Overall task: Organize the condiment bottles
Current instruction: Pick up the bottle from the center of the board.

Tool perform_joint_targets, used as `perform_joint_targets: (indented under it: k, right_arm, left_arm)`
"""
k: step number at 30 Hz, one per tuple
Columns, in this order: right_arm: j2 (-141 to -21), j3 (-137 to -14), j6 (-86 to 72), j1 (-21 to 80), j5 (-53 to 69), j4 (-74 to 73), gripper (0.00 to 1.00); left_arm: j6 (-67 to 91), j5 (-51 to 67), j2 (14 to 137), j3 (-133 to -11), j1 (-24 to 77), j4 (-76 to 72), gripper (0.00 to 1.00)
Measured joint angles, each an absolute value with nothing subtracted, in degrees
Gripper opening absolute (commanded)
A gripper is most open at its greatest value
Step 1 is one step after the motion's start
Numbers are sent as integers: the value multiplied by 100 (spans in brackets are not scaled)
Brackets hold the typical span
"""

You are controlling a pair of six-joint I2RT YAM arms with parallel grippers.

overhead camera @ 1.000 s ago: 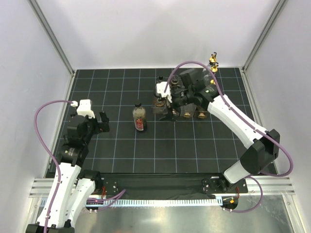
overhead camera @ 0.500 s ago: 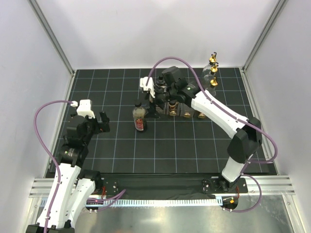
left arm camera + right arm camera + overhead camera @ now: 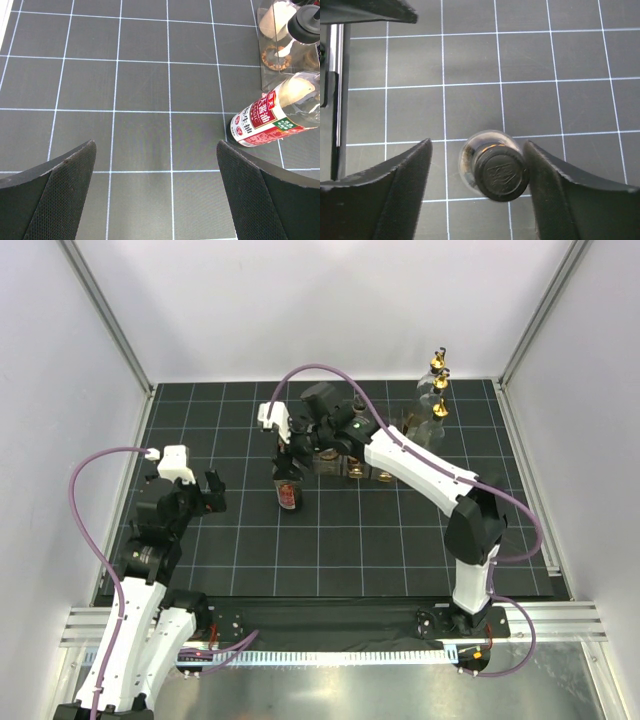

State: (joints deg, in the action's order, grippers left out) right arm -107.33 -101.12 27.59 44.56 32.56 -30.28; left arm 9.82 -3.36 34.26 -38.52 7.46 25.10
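The right jaws, spread wide and empty, straddle the red-labelled bottle standing on the table beside the rack, so should sink below its cap, centred, before closing gently.

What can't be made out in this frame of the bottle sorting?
- Top view: the right arm covers most of the grouped bottles; their count is unclear.
- Left wrist view: the red-labelled bottle runs off the right edge; cap unseen.
- Right wrist view: that bottle shows only from above, inside the right tool; label hidden, contact unclear.
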Motion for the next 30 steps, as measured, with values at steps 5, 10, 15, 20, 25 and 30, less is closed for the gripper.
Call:
perform_joint_targets:
  k: [5,10,15,20,25,30]
  right_arm:
    - [-10951,-10422,2700,4458,3127,-3223,56]
    - [-11185,-10737,2722,4462,3024,-3522,32]
    - [-11229,-10916,2858,4491,2934,-3826,4]
    - [-11218,-11037,3114,4491,3022,-4246,4]
    - [-11024,-11032,3330,4464,3236,-4698,4]
    - [-10355,-10844,3439,4438,3402,-5057,4]
  left_arm:
    - [982,-336,3409,-3852,746,2510,100]
    - [982,-336,3398,-3852,746,2510,100]
    - [982,-336,3393,-3852,746,2508,100]
    - [982,-336,3393,-3852,746,2510,100]
    - [982,-336,3382,-3852,746,2508,100]
    - [982,-333,3382,-3852,746,2508,100]
